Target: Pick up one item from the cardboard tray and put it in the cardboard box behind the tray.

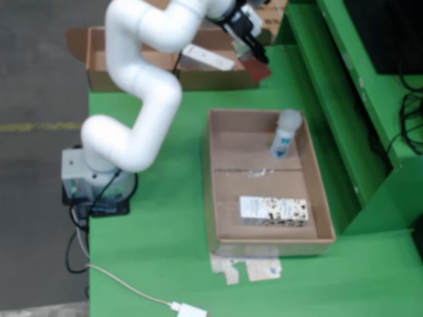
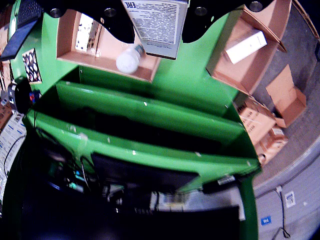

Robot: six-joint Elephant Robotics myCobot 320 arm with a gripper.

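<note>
I've got the hand [image 1: 254, 56] clamped on a white carton [image 2: 159, 27]; wrist cam shows it pinched between the two black fingers [image 2: 117, 22], printed label facing the lens, top end cut off by the frame edge. In the overhead view I can make out only a little of the carton, just its reddish end up near the back of the green surface [image 1: 158, 251], so the grip reading comes from wrist cam only. The hand sits over the near edge of the cardboard box [image 1: 198, 66], clear of the cardboard tray [image 1: 218, 198], which lies well below it in the overhead frame. Key relation: box interior lies just up-left of the hand in overhead, so I judge a short shift that way before letting go. A white boxed item [image 1: 208, 58] already lies in the box, long axis roughly left-right, so the drop should land beside it. Carton's long axis runs along the fingers as far as I can tell, its far end is out of frame. Tray has a white bottle [image 1: 285, 135] at the far end and a patterned pack [image 1: 273, 211] at the near end. Box depth and far wall are hidden behind the arm.
</note>
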